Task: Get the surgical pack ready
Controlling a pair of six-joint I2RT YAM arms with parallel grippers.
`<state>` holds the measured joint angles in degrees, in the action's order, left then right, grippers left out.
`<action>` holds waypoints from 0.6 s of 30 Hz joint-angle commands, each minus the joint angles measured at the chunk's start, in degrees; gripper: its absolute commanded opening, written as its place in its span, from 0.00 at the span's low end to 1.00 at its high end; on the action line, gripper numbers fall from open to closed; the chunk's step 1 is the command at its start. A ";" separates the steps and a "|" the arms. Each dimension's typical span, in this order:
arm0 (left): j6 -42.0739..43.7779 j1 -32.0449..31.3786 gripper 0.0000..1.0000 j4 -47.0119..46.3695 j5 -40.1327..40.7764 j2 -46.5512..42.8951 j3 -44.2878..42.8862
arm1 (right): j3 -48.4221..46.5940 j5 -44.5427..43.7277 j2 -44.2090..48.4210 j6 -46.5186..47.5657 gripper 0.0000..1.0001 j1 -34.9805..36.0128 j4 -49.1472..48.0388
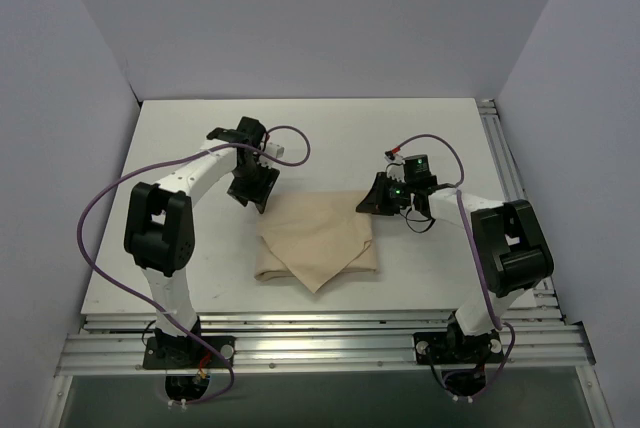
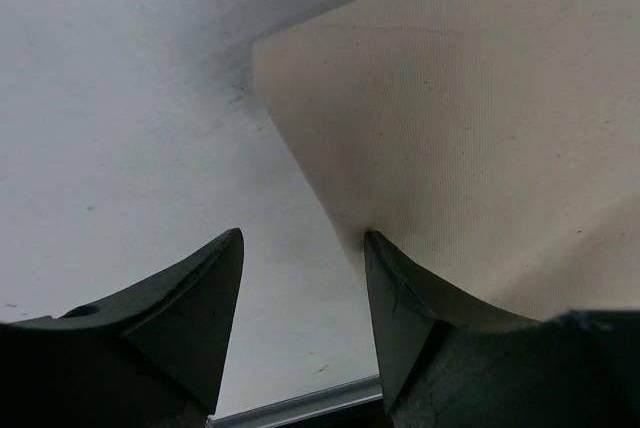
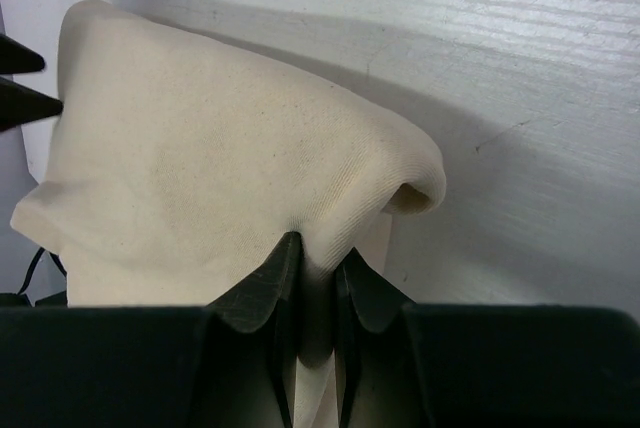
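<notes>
Left gripper [image 2: 303, 238]: jaws parted, empty, one fingertip [image 2: 390, 268] at the pack's edge; wrist view only.
Surgical pack [image 1: 318, 238]: folded tan bundle, middle of table [image 1: 330, 133].
Right gripper [image 3: 318, 253]: clenched on a raised pack fold; unclear overhead.

Tan surgical pack [image 1: 318, 243]: folded cloth, centre of table [image 1: 190, 138], right edge bunched up.

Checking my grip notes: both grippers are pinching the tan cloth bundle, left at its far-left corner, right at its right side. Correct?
Only the right gripper pinches the tan cloth bundle. The left wrist view shows the left gripper open at that corner, clamping nothing.
</notes>
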<state>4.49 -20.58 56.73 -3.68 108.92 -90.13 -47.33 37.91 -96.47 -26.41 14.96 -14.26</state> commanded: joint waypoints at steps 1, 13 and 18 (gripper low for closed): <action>-3.09 -0.78 0.61 -3.19 -3.96 -3.01 3.97 | 2.42 -6.27 0.40 0.84 0.00 0.86 0.38; -2.73 -2.98 0.11 -7.86 -10.12 -1.79 8.57 | 2.69 -11.36 -1.00 -6.71 0.00 0.95 -8.06; -1.77 -2.36 0.02 -9.35 -5.38 2.07 1.03 | -2.14 -16.89 -4.95 -12.77 0.00 0.33 -11.75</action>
<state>2.22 -23.14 52.82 -9.56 109.08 -82.89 -46.19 32.29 -97.93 -35.29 15.46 -23.49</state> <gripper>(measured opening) 0.035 0.099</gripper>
